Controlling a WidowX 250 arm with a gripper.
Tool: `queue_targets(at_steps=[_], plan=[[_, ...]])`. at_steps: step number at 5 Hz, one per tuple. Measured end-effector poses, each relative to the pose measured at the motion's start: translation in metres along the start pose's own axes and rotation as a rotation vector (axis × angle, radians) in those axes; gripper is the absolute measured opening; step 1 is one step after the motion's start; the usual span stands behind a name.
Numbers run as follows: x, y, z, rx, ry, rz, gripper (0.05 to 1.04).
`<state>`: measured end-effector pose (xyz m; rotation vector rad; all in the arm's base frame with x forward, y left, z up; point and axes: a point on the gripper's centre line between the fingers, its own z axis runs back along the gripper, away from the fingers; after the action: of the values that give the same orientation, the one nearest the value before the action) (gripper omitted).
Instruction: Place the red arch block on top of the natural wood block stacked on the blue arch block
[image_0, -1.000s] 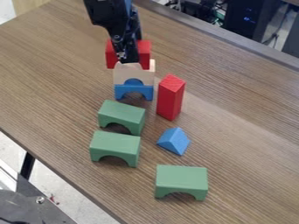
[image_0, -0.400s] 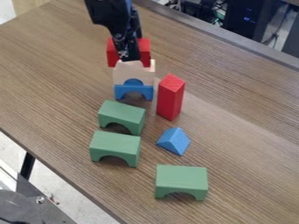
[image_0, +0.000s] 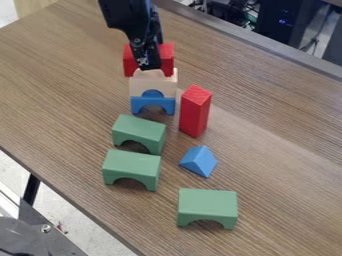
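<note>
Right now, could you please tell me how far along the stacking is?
The cream block looks placed, sitting on the blue arch. The hand has the red block at the cream block's top; I cannot tell whether they touch. Letting go appears left. The upright red piece, blue wedge and three green arches stand apart, unstacked.

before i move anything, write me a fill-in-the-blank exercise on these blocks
The end effector holds a sideways block coloured ____.
Directly below the tan block in the view is an arch coloured ____.
On the table, the green arches number ____.

Missing words: red; blue; three.
</note>
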<state>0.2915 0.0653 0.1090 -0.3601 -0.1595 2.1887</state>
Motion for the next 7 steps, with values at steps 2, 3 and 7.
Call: queue_targets(at_steps=[2, 3, 7], plan=[[0.0005, -0.0005, -0.0018, -0.002, -0.006, 0.009, 0.565], [-0.0001, 0.0003, -0.0021, 0.000, -0.005, 0.010, 0.565], [-0.0025, 0.0016, -0.0033, -0.003, -0.006, 0.011, 0.565]])
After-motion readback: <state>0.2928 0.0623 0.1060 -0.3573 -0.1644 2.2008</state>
